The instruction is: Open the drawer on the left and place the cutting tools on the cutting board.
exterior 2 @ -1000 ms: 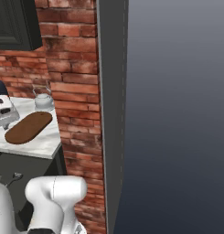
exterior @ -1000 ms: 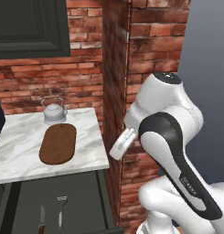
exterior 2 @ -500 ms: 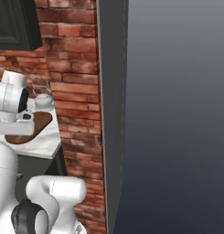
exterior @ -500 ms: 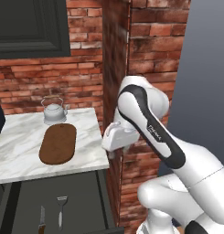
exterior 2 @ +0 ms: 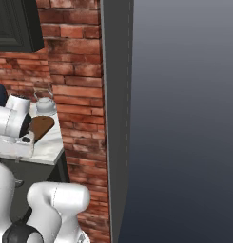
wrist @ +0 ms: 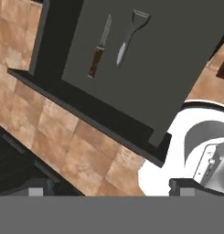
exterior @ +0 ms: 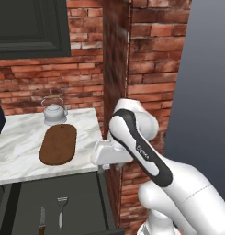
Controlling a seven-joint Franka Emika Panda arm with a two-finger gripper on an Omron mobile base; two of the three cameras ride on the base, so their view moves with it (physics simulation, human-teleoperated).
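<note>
Two fingertips of your gripper [wrist: 111, 186] stand wide apart and hold nothing, looking down into the drawer [wrist: 173, 68], which is pulled open. On its dark floor you see the knife [wrist: 99, 48] and the peeler [wrist: 128, 36] side by side, not touching. On the marble counter [exterior: 22, 142] lies the cutting board [exterior: 58, 144], bare, with a kettle [exterior: 54, 112] just behind.

Base cams behind arm, share counter [exterior: 22, 137]; hand cam looks down into drawer [wrist: 145, 68].

You see one open drawer [exterior: 86, 197], one knife [wrist: 98, 48], one peeler [wrist: 129, 36], one cutting board [exterior: 59, 144], one kettle [exterior: 54, 112].
</note>
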